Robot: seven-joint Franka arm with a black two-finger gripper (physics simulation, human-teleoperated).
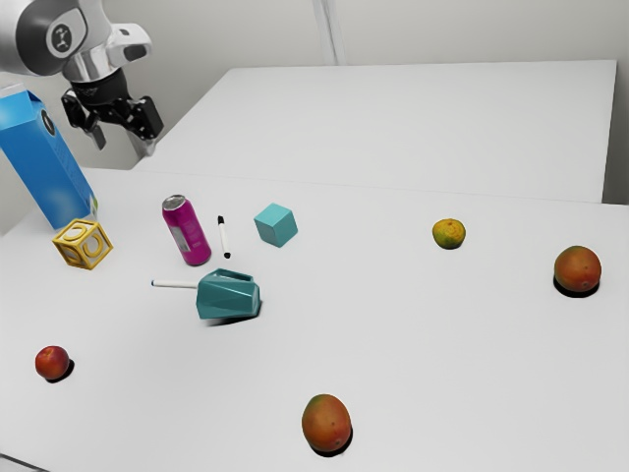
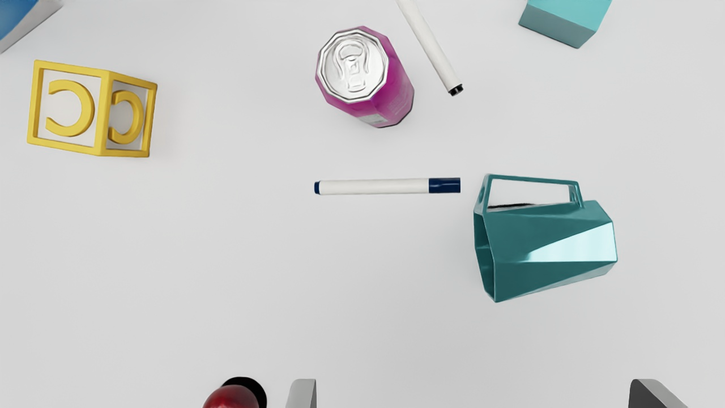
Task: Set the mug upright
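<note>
My gripper (image 1: 120, 126) hangs at the exterior view's upper left, high above the table and away from the mug. In the wrist view the gripper (image 2: 473, 394) stands open, its two fingertips wide apart with nothing held between them. The teal faceted mug (image 1: 228, 295) lies on its side on the table. Seen from the hand, the mug (image 2: 549, 243) has its opening facing the blue-capped marker and its handle on the side toward the can and the teal cube.
Around the mug stand a magenta can (image 1: 187, 231), a blue-capped marker (image 2: 374, 186), a black-capped marker (image 1: 225, 238) and a teal cube (image 1: 276, 225). Farther off are a yellow letter block (image 1: 83, 244), a blue carton (image 1: 44, 162) and several fruits, one a red fruit (image 1: 52, 362).
</note>
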